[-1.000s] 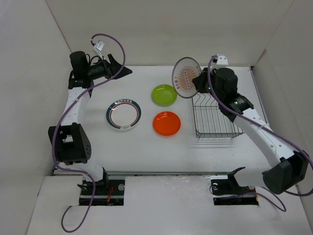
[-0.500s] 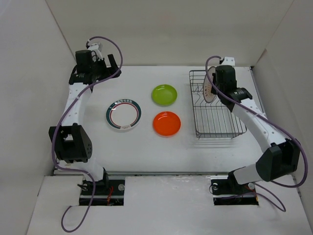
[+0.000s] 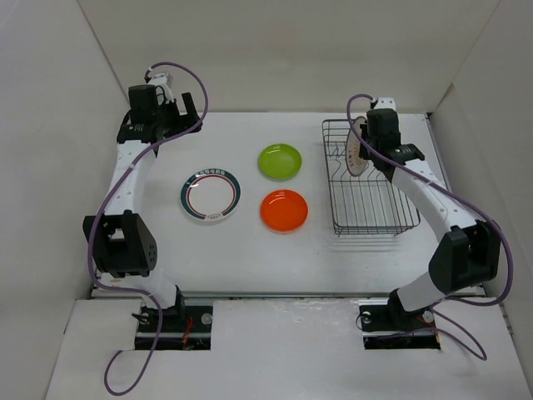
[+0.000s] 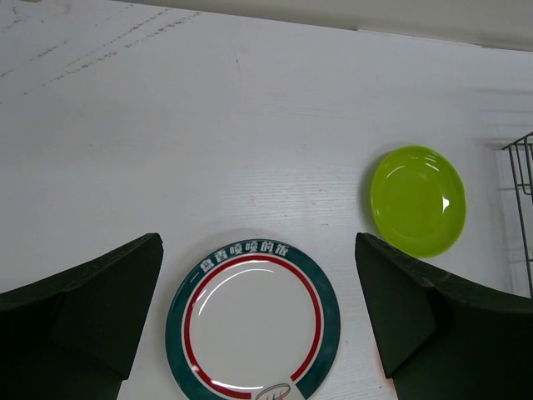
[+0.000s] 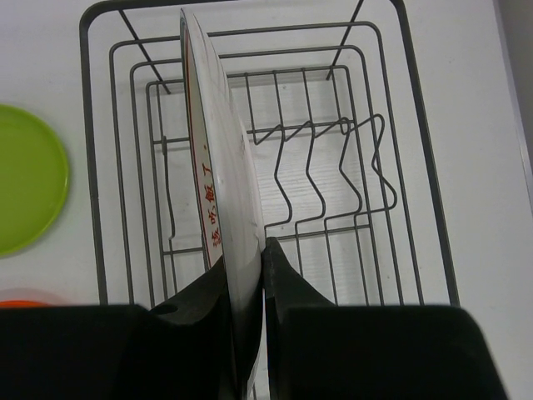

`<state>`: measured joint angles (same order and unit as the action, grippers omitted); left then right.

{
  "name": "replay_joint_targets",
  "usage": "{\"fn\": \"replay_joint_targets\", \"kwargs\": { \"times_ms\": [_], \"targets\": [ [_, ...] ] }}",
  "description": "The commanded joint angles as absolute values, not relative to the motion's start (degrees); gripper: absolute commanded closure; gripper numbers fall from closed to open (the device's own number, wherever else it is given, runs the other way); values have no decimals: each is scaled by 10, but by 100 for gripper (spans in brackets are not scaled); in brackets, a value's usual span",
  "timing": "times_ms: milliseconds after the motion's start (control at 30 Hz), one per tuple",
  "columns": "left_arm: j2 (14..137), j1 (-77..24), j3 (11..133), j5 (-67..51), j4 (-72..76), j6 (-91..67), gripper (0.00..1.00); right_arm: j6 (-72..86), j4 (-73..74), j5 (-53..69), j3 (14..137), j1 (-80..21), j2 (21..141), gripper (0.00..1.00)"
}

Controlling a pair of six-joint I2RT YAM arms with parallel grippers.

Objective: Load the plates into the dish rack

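My right gripper (image 5: pixel 246 250) is shut on the sunburst plate (image 5: pixel 218 167), held on edge over the far end of the black wire dish rack (image 5: pixel 398 100); from above the plate (image 3: pixel 356 154) stands upright inside the rack (image 3: pixel 371 218). My left gripper (image 4: pixel 258 287) is open and empty, high above the ringed white plate (image 4: pixel 252 321), which lies flat at table left (image 3: pixel 211 196). The lime green plate (image 3: pixel 280 161) and the orange plate (image 3: pixel 284 210) lie flat in the middle. The green plate also shows in the left wrist view (image 4: pixel 417 200) and the right wrist view (image 5: pixel 25 187).
White walls enclose the table on the left, back and right. The rack's upright divider prongs (image 5: pixel 333 175) stand right of the held plate. The rack's corner (image 4: pixel 521 167) shows at the right edge of the left wrist view.
My right gripper has carried the sunburst plate from above the rack's left corner down into the rack's far end, turning it on edge. My left arm moved a short way across and down.
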<state>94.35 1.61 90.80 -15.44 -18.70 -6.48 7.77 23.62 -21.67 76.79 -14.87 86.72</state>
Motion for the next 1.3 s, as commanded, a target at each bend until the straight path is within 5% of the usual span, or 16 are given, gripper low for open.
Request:
{"fn": "replay_joint_targets", "kwargs": {
  "times_ms": [0, 500, 633, 800, 1000, 1133, 1267],
  "targets": [
    [928, 16, 933, -149, -181, -58, 0, 83, 186, -196, 797, -139, 873, 100],
    [939, 16, 939, -143, -192, -58, 0, 112, 186, -208, 822, -139, 932, 97],
    [944, 16, 944, -148, -197, -53, 0, 112, 186, -208, 835, -139, 955, 83],
    [949, 16, 950, -166, -197, -47, 0, 112, 197, -208, 852, -139, 969, 53],
    [968, 16, 950, -249, -197, -33, 0, 112, 211, -223, 875, -149, 963, 40],
    [1001, -21, 986, -294, -217, -8, 0, 112, 244, -262, 895, -156, 928, 3],
    [1058, -74, 1032, -337, -234, 10, 0, 112, 250, -264, 883, -169, 875, 0]
  ]
}}
